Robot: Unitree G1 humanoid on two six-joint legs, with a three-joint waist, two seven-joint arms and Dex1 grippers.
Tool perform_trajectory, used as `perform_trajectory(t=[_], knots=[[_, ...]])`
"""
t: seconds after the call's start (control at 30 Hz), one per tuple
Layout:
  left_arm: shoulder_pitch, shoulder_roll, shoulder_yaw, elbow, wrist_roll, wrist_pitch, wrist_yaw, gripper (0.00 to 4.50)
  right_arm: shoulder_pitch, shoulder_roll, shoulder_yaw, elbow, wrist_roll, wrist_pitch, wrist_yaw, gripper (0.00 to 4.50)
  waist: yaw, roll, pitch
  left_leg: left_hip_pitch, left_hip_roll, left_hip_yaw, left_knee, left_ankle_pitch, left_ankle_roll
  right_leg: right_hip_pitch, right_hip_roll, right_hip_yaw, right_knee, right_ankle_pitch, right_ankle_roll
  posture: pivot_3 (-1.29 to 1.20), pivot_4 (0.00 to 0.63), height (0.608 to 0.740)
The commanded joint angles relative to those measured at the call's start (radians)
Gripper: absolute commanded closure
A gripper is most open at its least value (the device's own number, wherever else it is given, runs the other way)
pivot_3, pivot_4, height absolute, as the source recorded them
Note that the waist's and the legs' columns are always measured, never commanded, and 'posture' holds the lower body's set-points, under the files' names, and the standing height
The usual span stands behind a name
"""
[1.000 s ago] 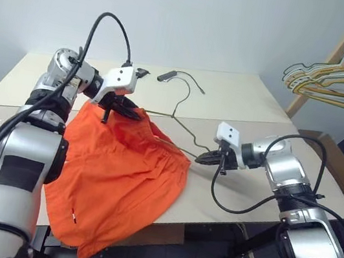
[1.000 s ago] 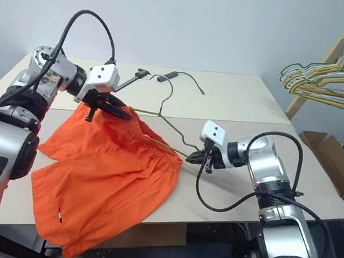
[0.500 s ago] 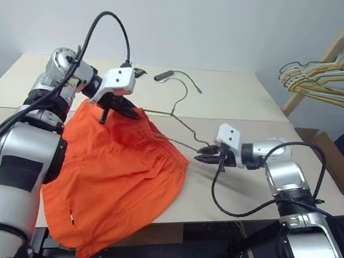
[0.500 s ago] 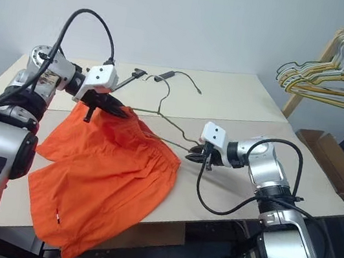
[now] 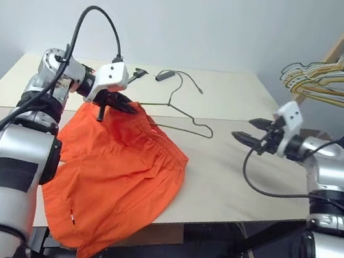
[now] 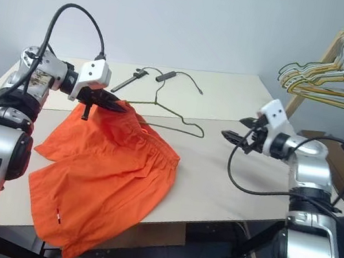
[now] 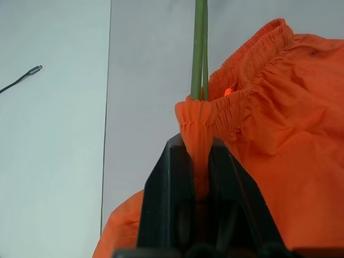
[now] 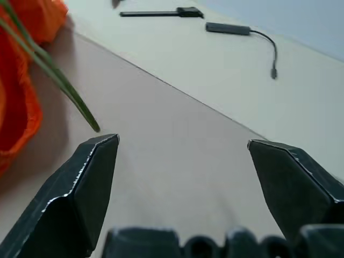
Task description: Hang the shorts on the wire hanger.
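Left end effector (image 5: 123, 105) pinching the shorts (image 5: 118, 179) by the gathered waistband, lifting it off the table (image 5: 229, 184). Wire hanger (image 5: 184, 114) threading into the waistband, held up with it. Right end effector (image 5: 250, 130) hovering apart, gaping wide, empty.

A big pale table (image 5: 230, 177) stands by a plain grey-blue wall (image 5: 195, 21). A wooden rack (image 5: 340, 57) with many hangers (image 5: 332, 86) is on the right, above a cardboard box (image 6: 334, 158).
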Motion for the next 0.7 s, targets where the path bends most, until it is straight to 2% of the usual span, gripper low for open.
perform_trajectory(t=[0.03, 0.13, 0.27, 0.4, 0.6, 0.7], knots=[[-0.02, 0.011, 0.026, -0.03, -0.025, -0.011, 0.009, 4.48, 0.105, 0.014, -0.015, -0.172, 0.108, 0.172, 0.023, 0.05, 0.0, 0.0, 0.0, 0.0, 0.0, 0.0, 0.0, 0.0, 0.0, 0.0, 0.0, 0.0, 0.0, 0.0, 0.0, -0.04, 0.0, 0.74], [-0.022, 0.015, 0.025, -0.031, -0.026, -0.013, 0.012, 4.48, 0.232, 0.092, 0.037, -0.339, 0.183, 0.318, 0.001, 0.05, -0.004, 0.0, 0.0, 0.0, 0.0, 0.0, 0.0, 0.0, 0.0, 0.0, 0.0, 0.001, 0.0, 0.0, 0.0, -0.04, 0.0, 0.74], [-0.02, 0.018, 0.025, -0.034, -0.029, -0.014, 0.014, 4.48, 0.311, 0.198, 0.108, -0.419, 0.185, 0.399, -0.082, 0.05, -0.004, 0.0, 0.0, 0.001, 0.0, 0.0, 0.0, 0.0, 0.0, -0.001, 0.001, 0.002, 0.002, 0.0, 0.0, -0.04, 0.0, 0.74], [-0.019, 0.019, 0.026, -0.036, -0.03, -0.015, 0.017, 4.48, 0.326, 0.278, 0.125, -0.438, 0.223, 0.456, -0.134, 0.05, 0.002, 0.0, 0.0, 0.0, -0.001, 0.0, 0.001, 0.0, 0.0, 0.0, 0.0, 0.001, 0.001, 0.0, 0.001, -0.03, 0.0, 0.74], [-0.018, 0.02, 0.03, -0.038, -0.035, -0.011, 0.016, 4.48, 0.295, 0.339, 0.097, -0.411, 0.258, 0.479, -0.192, 0.05, 0.012, 0.0, 0.0, -0.001, -0.001, 0.0, 0.001, 0.0, 0.001, 0.0, 0.0, 0.001, 0.0, 0.0, 0.001, -0.03, 0.0, 0.74], [-0.015, 0.019, 0.031, -0.038, -0.034, -0.013, 0.02, 4.48, 0.278, 0.36, 0.085, -0.386, 0.274, 0.493, -0.212, 0.87, 0.018, 0.0, 0.0, 0.0, -0.001, 0.0, 0.001, 0.0, 0.001, 0.0, 0.0, 0.001, 0.0, 0.0, 0.001, -0.03, 0.0, 0.74]])
